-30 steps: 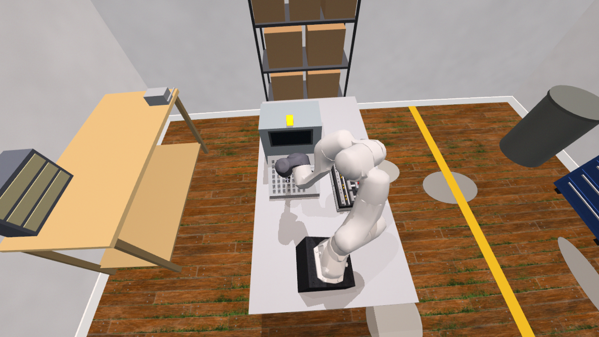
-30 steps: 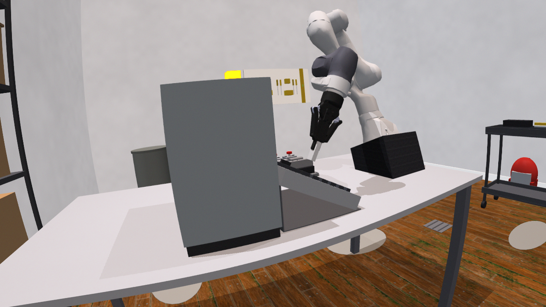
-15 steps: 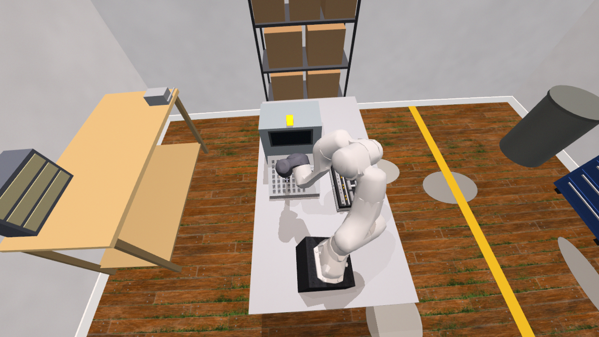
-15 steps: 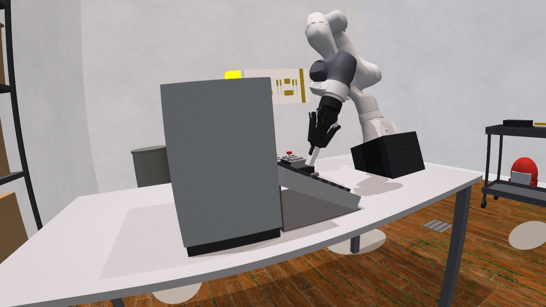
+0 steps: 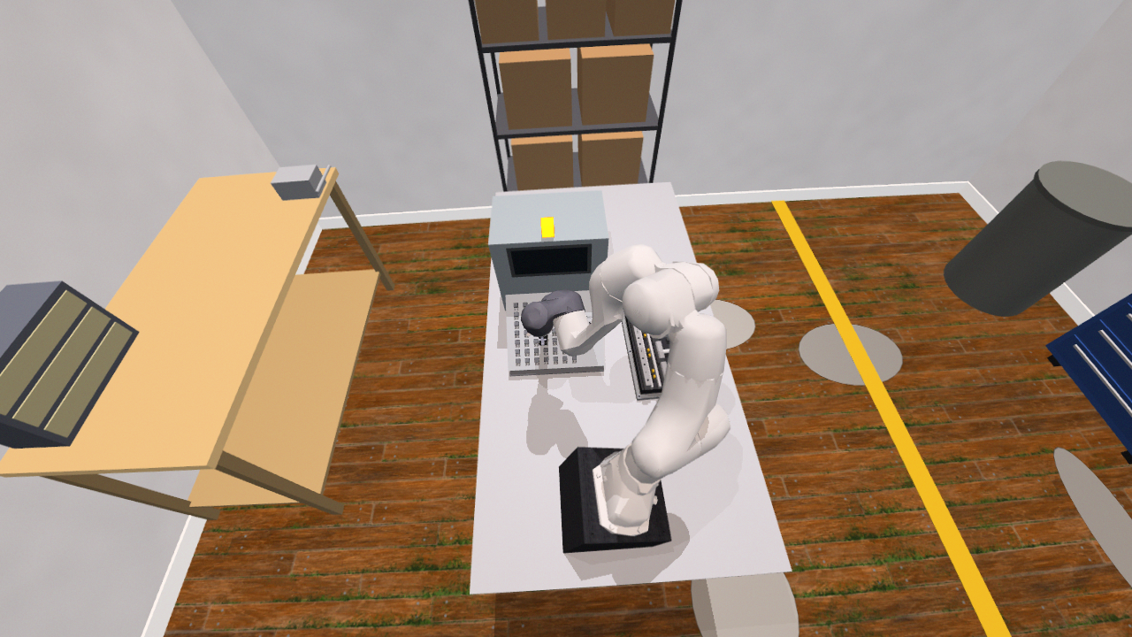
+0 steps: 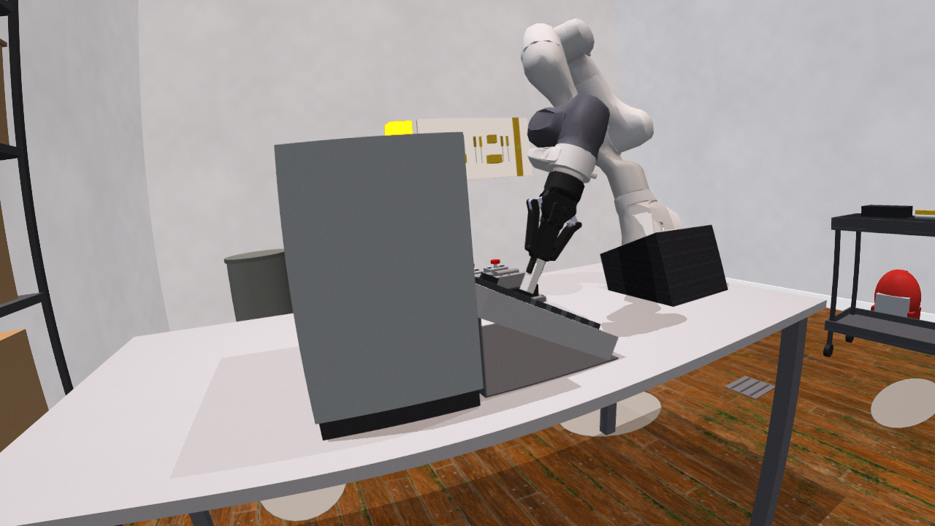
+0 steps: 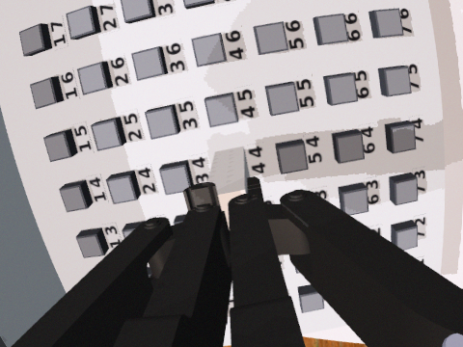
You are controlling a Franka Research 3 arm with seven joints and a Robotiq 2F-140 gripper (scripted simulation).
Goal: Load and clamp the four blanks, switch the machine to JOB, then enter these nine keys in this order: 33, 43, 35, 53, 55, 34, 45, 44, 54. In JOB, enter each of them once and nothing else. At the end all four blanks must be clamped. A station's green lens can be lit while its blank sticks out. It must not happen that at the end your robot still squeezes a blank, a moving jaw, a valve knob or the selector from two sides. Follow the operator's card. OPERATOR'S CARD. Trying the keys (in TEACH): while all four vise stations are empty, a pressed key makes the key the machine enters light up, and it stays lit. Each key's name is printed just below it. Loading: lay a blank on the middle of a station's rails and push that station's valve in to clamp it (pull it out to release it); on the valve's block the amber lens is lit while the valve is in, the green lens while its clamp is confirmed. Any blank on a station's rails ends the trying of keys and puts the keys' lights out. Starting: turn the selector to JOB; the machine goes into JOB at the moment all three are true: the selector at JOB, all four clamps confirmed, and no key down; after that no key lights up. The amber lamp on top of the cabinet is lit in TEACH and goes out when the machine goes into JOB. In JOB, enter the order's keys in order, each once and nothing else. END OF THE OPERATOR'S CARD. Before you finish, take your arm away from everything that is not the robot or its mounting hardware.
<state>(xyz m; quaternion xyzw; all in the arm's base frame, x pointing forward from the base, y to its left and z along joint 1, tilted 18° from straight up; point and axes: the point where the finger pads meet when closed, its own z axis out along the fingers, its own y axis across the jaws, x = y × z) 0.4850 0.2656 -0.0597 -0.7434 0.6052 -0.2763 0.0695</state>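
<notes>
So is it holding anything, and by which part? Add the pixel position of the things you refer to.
It can't be told: a pale bar (image 6: 535,277) (image 7: 229,168) juts from the shut pincer (image 6: 537,260) (image 7: 234,173), either pinched near its upper end or fixed on.

The jaws (image 5: 542,340) (image 6: 534,260) (image 7: 222,197) have come down toward the keypad (image 5: 554,368) (image 6: 562,325) (image 7: 333,63) just below them, in two successive drops, and the pale piece (image 7: 229,169) at their ends has sunk with them. The dark wrist section (image 5: 551,310) (image 6: 584,124) above the jaws is lower too. Farther up from the jaws, the white arm (image 5: 690,356) (image 6: 575,62) has bent over slightly, its elbow shifting toward their side and covering more of the vise fixture (image 5: 647,395) beside the keypad.
</notes>
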